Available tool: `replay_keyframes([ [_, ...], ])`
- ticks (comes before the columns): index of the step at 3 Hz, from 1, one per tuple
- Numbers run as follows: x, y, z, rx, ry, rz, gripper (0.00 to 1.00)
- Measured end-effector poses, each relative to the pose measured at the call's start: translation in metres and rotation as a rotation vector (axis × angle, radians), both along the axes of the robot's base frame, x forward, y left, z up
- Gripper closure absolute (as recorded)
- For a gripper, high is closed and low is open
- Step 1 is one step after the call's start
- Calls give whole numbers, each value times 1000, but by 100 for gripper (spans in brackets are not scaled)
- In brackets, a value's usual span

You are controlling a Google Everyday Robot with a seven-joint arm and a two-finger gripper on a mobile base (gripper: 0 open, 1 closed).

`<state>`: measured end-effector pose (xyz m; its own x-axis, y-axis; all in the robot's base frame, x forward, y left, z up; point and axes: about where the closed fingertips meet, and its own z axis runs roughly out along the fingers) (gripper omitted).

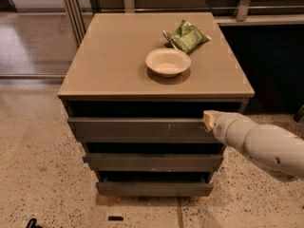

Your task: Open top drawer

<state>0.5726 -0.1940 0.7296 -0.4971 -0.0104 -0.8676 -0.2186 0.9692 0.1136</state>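
The top drawer [137, 128] is the widest dark grey front, just under the tan cabinet top, with small pale scuffs right of centre. It stands out a little from the cabinet, with a dark gap above it. My gripper [209, 120] comes in from the right on a white arm [261, 144]. Its pale tip rests at the drawer front's upper right corner, touching or very close to its top edge.
Two narrower grey drawers [153, 161] sit below. On the cabinet top [109, 56] stand a cream bowl [167, 61] and a green snack bag [187, 36]. The speckled floor [38, 175] surrounds the cabinet. A dark panel stands to the right, metal rails behind.
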Motion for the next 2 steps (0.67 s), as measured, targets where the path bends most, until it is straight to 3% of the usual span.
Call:
replay_keyframes([
  [1, 4, 6, 0, -2, 0, 7, 100],
  [2, 7, 3, -4, 4, 1, -26, 100],
])
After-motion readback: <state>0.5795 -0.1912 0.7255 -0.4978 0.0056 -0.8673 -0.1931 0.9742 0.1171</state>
